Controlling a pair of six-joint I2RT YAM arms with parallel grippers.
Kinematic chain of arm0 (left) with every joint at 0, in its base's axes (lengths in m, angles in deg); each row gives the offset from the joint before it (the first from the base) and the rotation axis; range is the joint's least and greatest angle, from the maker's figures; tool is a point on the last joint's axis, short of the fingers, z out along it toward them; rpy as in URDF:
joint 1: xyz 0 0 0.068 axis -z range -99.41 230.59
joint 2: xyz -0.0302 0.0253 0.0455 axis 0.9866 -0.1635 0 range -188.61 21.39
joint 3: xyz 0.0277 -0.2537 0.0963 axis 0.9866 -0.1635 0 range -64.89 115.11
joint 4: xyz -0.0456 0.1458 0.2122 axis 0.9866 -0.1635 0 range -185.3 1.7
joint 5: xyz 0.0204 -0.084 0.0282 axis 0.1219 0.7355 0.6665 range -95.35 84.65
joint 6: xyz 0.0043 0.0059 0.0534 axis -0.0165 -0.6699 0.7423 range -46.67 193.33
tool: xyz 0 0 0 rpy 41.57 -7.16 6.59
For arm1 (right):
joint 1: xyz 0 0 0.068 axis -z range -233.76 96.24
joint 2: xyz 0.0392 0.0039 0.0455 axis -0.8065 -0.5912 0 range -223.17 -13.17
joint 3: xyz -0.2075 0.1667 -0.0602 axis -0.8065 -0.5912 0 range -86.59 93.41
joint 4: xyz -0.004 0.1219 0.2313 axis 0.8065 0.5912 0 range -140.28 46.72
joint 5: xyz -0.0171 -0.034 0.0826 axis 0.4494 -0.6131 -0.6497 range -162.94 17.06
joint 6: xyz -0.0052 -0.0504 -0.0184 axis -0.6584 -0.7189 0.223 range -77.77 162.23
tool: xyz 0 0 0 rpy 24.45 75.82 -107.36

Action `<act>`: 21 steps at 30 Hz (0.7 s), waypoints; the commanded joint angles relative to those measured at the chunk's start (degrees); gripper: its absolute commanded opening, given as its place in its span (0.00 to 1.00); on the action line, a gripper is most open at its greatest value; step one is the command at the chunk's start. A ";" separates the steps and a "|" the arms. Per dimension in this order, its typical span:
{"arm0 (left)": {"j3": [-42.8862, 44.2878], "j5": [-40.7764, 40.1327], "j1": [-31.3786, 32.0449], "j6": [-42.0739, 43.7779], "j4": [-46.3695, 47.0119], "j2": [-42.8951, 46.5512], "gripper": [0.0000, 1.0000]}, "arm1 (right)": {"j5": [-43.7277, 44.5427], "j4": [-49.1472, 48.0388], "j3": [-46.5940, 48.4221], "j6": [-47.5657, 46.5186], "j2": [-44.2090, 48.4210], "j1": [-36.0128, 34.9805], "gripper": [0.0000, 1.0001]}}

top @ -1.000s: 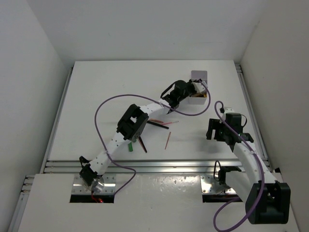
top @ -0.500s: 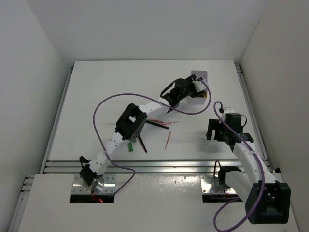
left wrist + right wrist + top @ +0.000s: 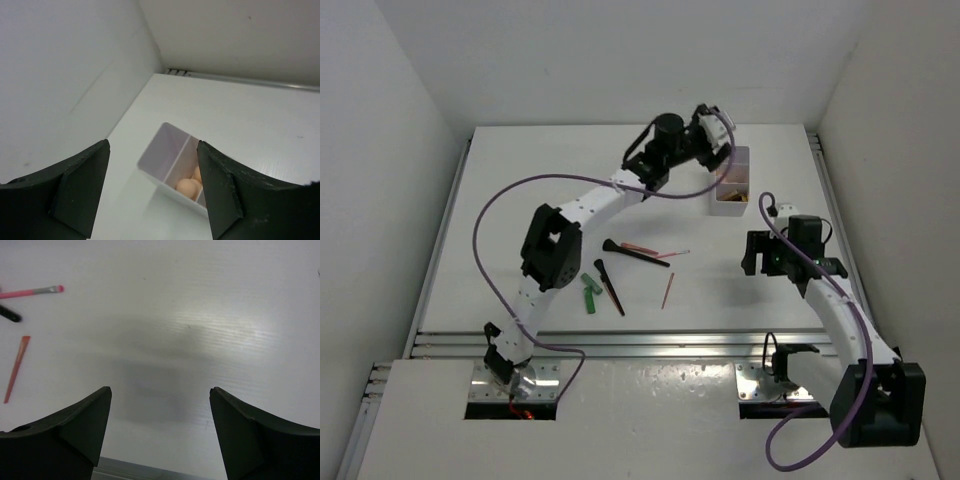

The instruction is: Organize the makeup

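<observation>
Overhead, the left gripper (image 3: 718, 140) hangs at 11 o'clock of the box (image 3: 725, 208), while brushes (image 3: 638, 255) and pencils (image 3: 667, 288) lie on the bench (image 3: 520, 180). Its wrist view shows it wide open and empty above the sponges (image 3: 189, 186) in the box, so a low sweep could clip the box. The right gripper (image 3: 160, 392), also open and empty, may fumble the thin pencils.

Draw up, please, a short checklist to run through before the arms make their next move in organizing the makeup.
1. Left gripper open and empty: ok.
2. Right gripper open and empty, above bare table: ok.
3. Sponges inside the box, both in one compartment: ok.
4. Second compartment free for more items: ok, it looks empty in the left wrist view.
5. All makeup boxed: not ok; the green tube, black brushes and pink pencils lie on the table.
6. Those loose items clear of both arms: ok in the top view.
</observation>
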 commanded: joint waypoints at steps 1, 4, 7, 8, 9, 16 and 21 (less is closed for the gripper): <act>-1.85 2.31 -5.68 -7.48 -4.71 9.79 0.76 | -3.64 -1.67 6.04 -3.36 -3.65 -3.29 0.80; -6.76 -4.26 -9.19 -8.02 -11.83 16.82 0.76 | -4.60 -1.85 11.31 -7.31 -8.05 -9.18 0.78; -15.72 -12.97 -13.06 -8.02 -16.76 25.41 0.76 | -7.14 -2.55 18.85 -11.79 -15.44 -17.68 0.77; -18.44 -14.64 -14.29 -8.02 -17.55 27.89 0.76 | -8.54 -2.55 20.36 -12.51 -18.67 -19.46 0.74; -23.95 -18.31 -16.82 -8.71 -19.04 30.35 0.76 | -9.08 -2.38 23.33 -12.95 -22.45 -20.87 0.72; -51.09 -27.65 -31.14 -15.66 -24.85 53.64 0.76 | -9.79 -4.48 41.27 -9.17 -40.23 -40.11 0.63; -69.07 -34.15 -39.69 -24.51 -23.02 64.29 0.76 | -10.05 -10.46 49.45 -11.55 -53.91 -51.19 0.61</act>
